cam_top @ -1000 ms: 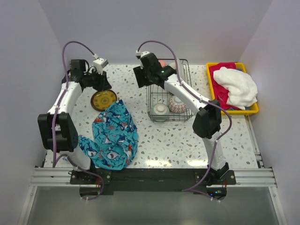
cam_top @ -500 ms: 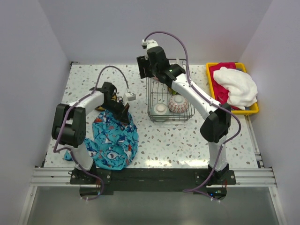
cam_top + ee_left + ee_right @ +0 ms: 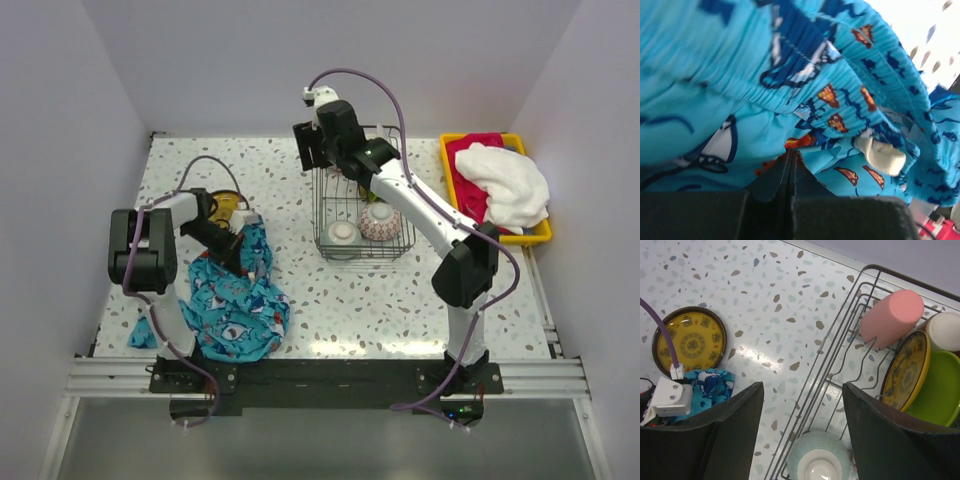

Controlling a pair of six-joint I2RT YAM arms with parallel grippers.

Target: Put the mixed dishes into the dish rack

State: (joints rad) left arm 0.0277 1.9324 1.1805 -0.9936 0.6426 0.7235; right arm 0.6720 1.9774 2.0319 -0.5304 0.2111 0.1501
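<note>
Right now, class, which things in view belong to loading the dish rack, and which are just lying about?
Job: rack, pink cup, cream cup, green plate, racked yellow plate, mint bowl, patterned bowl, loose yellow plate.
Lying about: blue cloth, yellow tray, white towel, red cloth.

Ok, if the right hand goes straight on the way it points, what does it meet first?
Probably the left rim wire of the dish rack, which runs between the fingers of the open right hand, with the upturned mint bowl just inside it and bare table just outside. Depth is unclear.
</note>
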